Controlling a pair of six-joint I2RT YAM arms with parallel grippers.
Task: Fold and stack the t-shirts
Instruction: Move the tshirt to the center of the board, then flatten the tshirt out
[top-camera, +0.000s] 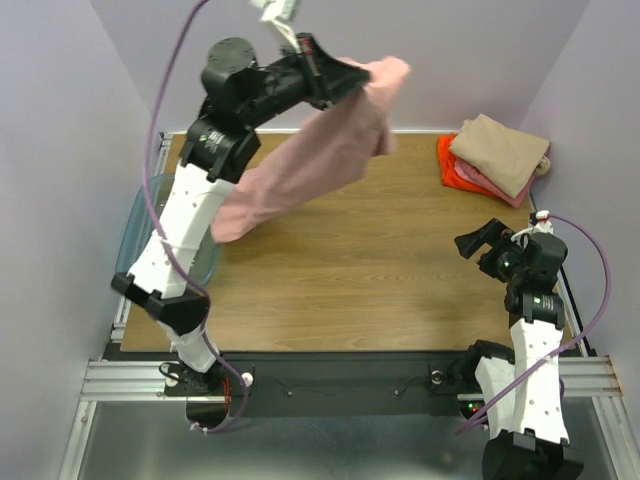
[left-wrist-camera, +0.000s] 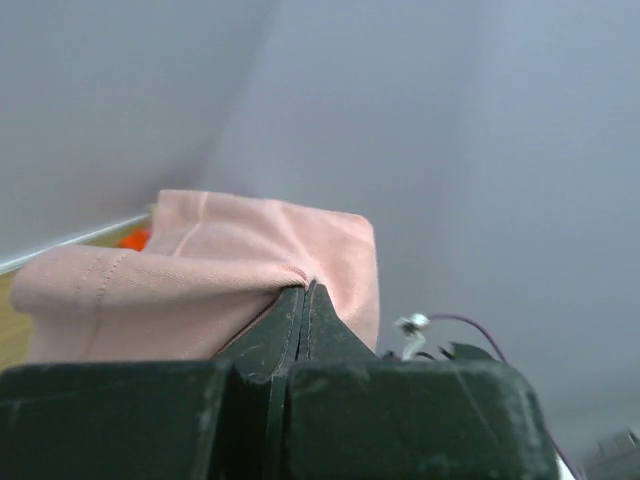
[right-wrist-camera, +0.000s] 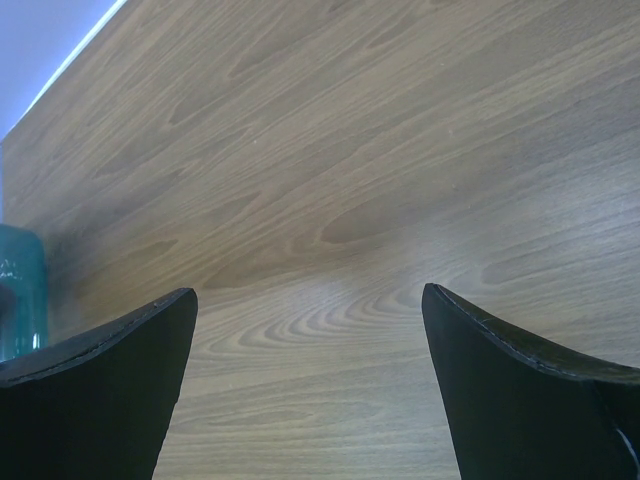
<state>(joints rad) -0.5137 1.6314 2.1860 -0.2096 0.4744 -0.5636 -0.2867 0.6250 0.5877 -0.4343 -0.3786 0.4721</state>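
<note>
A dusty-pink t-shirt hangs in the air over the back left of the table, held high by my left gripper, which is shut on a bunched edge of it. In the left wrist view the pink cloth drapes over the closed fingertips of the left gripper. A stack of folded t-shirts, tan on top of pink and orange, lies at the back right corner. My right gripper hovers open near the table's right side, nothing between its fingers, only bare wood below.
A clear teal plastic bin sits on the table's left edge, partly behind the left arm; its corner shows in the right wrist view. The wooden table is bordered by lavender walls at back and sides.
</note>
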